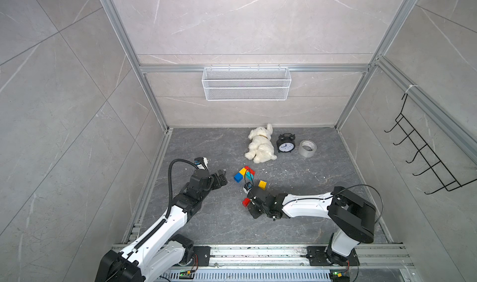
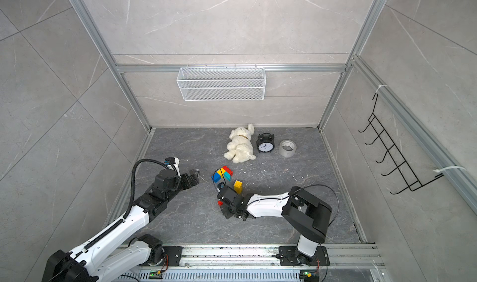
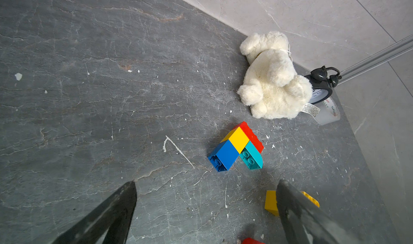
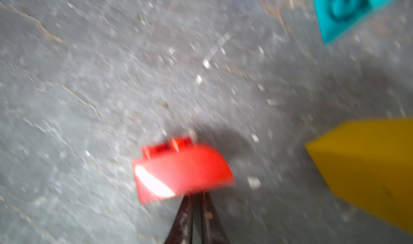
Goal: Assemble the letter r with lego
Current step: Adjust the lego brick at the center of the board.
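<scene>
Near the middle of the grey tabletop (image 1: 206, 149), a joined cluster of blue, yellow, red and teal plastic bricks (image 3: 237, 146) is lying flat. The left gripper (image 3: 206, 183) is hovering beside it, jaws spread wide. The right gripper (image 4: 197, 194) is holding its jaws almost together at a loose red studded brick (image 4: 183, 173); blur is hiding whether they pinch it.

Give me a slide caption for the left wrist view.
Left gripper, jaws open, faces a joined four-colour lego cluster, white plush toy beyond.
</scene>
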You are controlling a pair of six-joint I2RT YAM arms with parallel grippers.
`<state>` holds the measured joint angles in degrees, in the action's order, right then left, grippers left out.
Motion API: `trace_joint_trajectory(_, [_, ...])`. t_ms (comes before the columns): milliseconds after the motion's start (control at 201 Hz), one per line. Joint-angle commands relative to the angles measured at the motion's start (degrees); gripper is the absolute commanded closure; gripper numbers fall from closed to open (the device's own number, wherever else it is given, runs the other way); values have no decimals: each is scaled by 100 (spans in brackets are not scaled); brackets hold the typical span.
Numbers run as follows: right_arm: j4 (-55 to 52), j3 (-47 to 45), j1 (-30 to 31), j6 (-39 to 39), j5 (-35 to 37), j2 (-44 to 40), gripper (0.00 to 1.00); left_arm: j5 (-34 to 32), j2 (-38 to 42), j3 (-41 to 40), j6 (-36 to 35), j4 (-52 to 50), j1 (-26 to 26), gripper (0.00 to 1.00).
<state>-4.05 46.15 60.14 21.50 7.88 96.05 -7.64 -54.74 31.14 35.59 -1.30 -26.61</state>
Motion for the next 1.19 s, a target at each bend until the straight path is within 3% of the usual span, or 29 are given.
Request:
trace_joint_trajectory(0, [-532, -341, -6, 229, 187, -593, 87, 95, -19, 54, 100, 291, 46, 0])
trace_joint_trajectory(159, [-580, -291, -2, -15, 171, -1207, 85, 159, -109, 33, 117, 375, 41, 0])
trace_joint_trajectory(617, [-106, 823, 15, -532, -226, -13, 88, 219, -173, 26, 184, 246, 57, 0])
trace_joint_trajectory(981, [22, 624, 6, -439, -130, 195, 89, 289, -352, 83, 219, 244, 61, 0])
trace_joint_trajectory(1190, [11, 122, 7, -141, -19, -109, 89, 351, -480, 174, 218, 252, 61, 0])
